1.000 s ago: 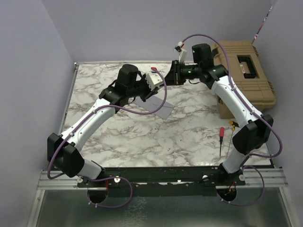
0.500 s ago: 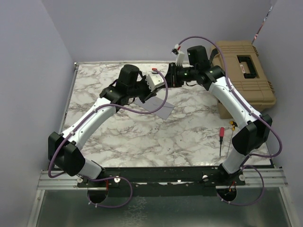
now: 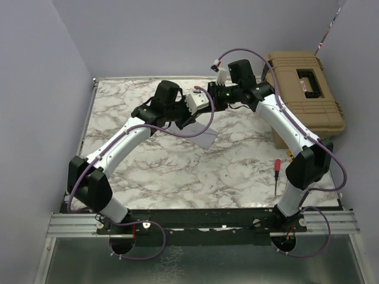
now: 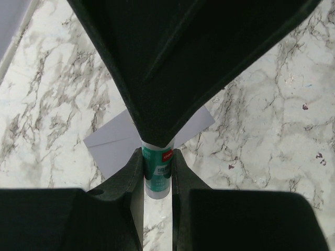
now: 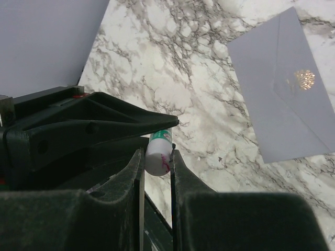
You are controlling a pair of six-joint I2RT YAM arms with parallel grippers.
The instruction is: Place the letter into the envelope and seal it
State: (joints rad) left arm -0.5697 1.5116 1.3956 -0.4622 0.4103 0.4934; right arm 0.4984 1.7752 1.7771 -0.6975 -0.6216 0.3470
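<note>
The grey-lavender envelope (image 3: 199,135) lies flat on the marble table, flap side up; it also shows in the left wrist view (image 4: 111,145) and the right wrist view (image 5: 285,99). The tan letter is not in view. My left gripper (image 4: 157,159) is shut on a green-and-white glue stick (image 4: 157,175) held above the envelope. My right gripper (image 5: 157,157) is shut on the white end of the same glue stick (image 5: 159,150). The two grippers meet tip to tip above the table's far middle, the left (image 3: 200,105) and the right (image 3: 214,99).
A tan toolbox (image 3: 305,89) stands at the far right edge of the table. A red-handled screwdriver (image 3: 276,173) and a small yellow-tipped tool (image 3: 289,156) lie near the right arm's base. A grey wall rises along the left side.
My right gripper was already at the left gripper and still sits on the glue stick's end. My left arm has shifted slightly right. The envelope has not moved.
</note>
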